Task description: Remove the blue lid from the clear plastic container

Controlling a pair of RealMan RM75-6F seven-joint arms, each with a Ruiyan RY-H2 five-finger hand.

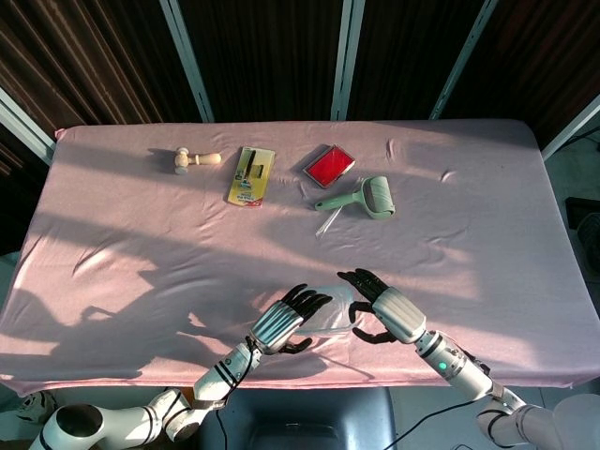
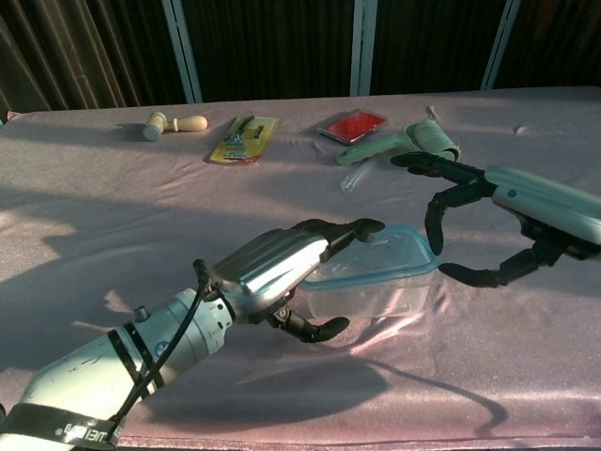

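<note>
So the container (image 2: 371, 287) sits near my edge of the tabletop (image 1: 469, 225), right between my two hands. My left hand (image 2: 277, 268) is on its left side, palm over that end, fingers reaching across the top and the thumb curled low against the side wall, so I'm basically bracing it. From the head view the left hand (image 1: 281, 322) covers most of that end of the box.

The lid (image 2: 376, 254) is tilted now, its right corner lifted clear of the rim while the left part is under my left fingers. My right hand (image 2: 470, 225) is at that raised corner, fingers spread and curved like a claw, upper fingers above the lid, thumb lower down on the right. I honestly can't tell if a fingertip is hooked under the lid edge or just beside it. In the head view the right hand (image 1: 380, 309) sits just right of the box.

Other stuff, at the far side of the pink cloth: a wooden stamp (image 1: 195, 160), a yellow card pack (image 1: 250, 175), a red tin (image 1: 329, 165), and a green lint roller (image 1: 366, 198) with a clear strip (image 1: 328, 221) lying just beside its handle.
</note>
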